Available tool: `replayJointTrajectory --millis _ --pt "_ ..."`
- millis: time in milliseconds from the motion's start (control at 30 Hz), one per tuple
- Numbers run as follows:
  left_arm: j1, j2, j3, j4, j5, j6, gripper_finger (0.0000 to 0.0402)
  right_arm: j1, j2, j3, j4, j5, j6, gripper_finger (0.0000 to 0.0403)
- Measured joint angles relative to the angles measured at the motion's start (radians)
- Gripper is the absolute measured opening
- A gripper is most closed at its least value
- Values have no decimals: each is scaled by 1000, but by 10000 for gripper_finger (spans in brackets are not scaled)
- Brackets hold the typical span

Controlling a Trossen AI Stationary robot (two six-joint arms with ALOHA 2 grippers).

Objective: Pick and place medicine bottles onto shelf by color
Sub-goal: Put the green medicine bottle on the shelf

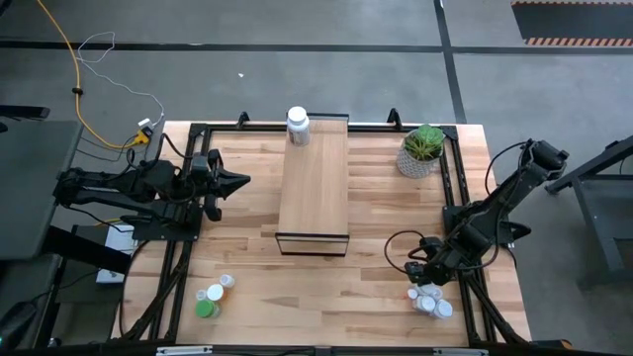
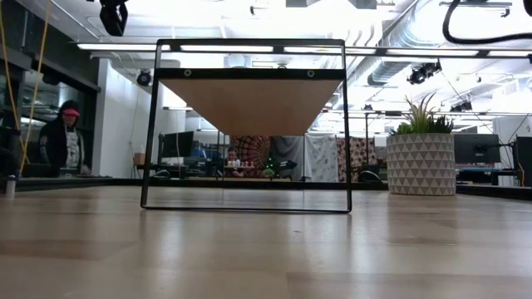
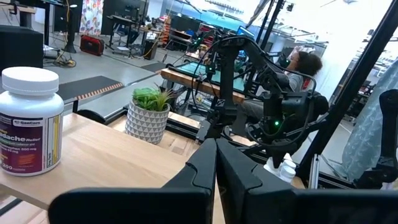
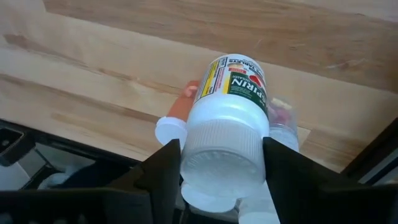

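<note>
White bottle [image 4: 227, 134] between right gripper [image 4: 221, 163] jaws — cap toward camera

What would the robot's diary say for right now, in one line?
right pincer: closing around white bottle | left pincer: shut, waiting | shelf: one bottle

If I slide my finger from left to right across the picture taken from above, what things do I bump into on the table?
Left gripper → small bottles near the front edge → shelf with a white bottle at its far end → potted plant → white bottles, with the right gripper lowered over them.
</note>
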Motion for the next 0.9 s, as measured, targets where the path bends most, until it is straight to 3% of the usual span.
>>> replayJointTrajectory --millis 333,500,700,900 --pt "0 0 0 0 -27 0 0 -10 -1 156 -217 24 -100 178" --pt "0 0 0 0 -27 0 0 -59 -1 300 -312 60 -288 178" --pt "0 0 0 0 -26 -1 0 -193 1 517 -315 137 -572 178" --pt "0 0 0 0 -25 -19 0 -406 44 723 -328 193 -867 179"
